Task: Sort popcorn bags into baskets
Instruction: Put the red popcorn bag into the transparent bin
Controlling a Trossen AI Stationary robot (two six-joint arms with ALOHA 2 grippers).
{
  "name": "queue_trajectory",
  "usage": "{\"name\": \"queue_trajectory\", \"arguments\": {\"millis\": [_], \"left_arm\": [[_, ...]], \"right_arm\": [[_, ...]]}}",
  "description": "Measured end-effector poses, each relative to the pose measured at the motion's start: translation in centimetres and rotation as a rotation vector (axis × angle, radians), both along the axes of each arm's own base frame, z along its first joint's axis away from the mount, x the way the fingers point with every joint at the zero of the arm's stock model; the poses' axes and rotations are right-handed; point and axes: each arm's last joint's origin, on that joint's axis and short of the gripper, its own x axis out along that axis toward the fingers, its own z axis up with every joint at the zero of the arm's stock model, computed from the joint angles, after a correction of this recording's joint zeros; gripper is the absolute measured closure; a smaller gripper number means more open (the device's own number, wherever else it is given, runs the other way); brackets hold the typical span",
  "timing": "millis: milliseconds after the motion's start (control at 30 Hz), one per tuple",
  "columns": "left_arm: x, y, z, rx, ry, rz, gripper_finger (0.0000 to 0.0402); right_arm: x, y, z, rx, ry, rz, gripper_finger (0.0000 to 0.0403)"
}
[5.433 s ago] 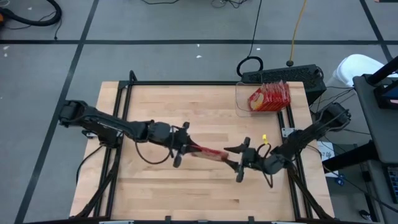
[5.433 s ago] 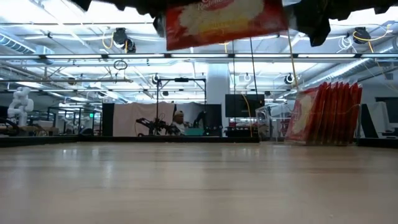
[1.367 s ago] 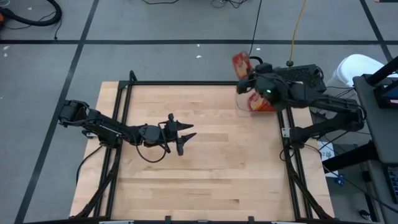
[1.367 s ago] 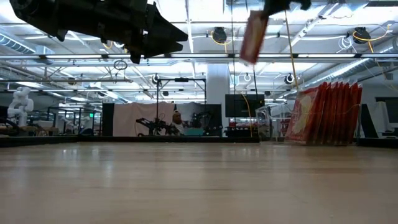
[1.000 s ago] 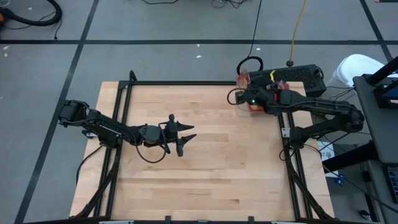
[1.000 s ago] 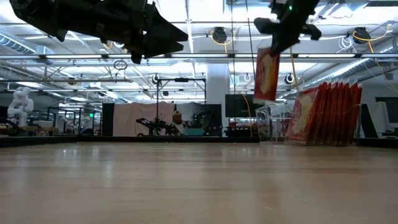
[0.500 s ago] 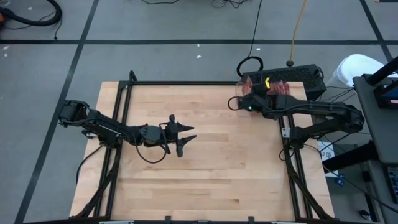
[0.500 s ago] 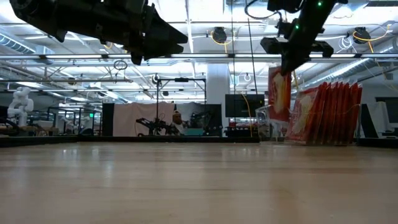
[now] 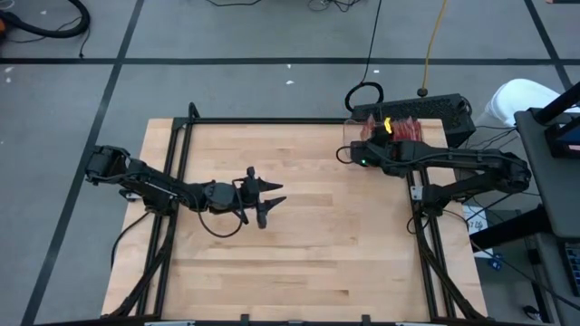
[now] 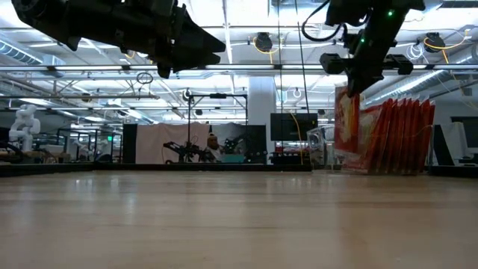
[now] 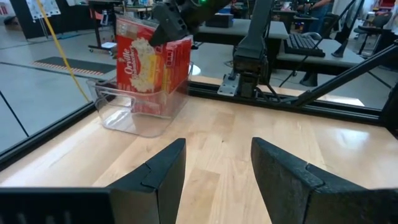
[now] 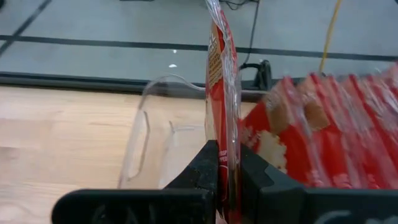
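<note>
We see the left gripper spread and empty mid-table; farther off, our right gripper pinches a popcorn bag upright, hanging edge-down inside the clear bin, beside the standing bags.

right gripper: was mid-tabletop taking a bag from the left gripper; now over the bin at the far right corner, lower than a second ago
held bag: was flat between both grippers, then raised high beyond the bin; now upright on edge in the right fingers, lowered into the bin's open end beside the standing bags
left gripper: let go of the bag, drew back toward its own side, fingers now apart with nothing between
</note>
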Motion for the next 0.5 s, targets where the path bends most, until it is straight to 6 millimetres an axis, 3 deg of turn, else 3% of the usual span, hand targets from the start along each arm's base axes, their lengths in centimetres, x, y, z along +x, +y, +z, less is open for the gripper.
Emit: {"name": "queue_trajectory", "arguments": {"millis": [500], "left_arm": [[0.0, 0.0, 0.0, 0.005, 0.001, 0.0, 0.0215]], "right_arm": [[-0.9, 0.4, -2.3, 0.029, 0.003, -0.062, 0.0389]]}}
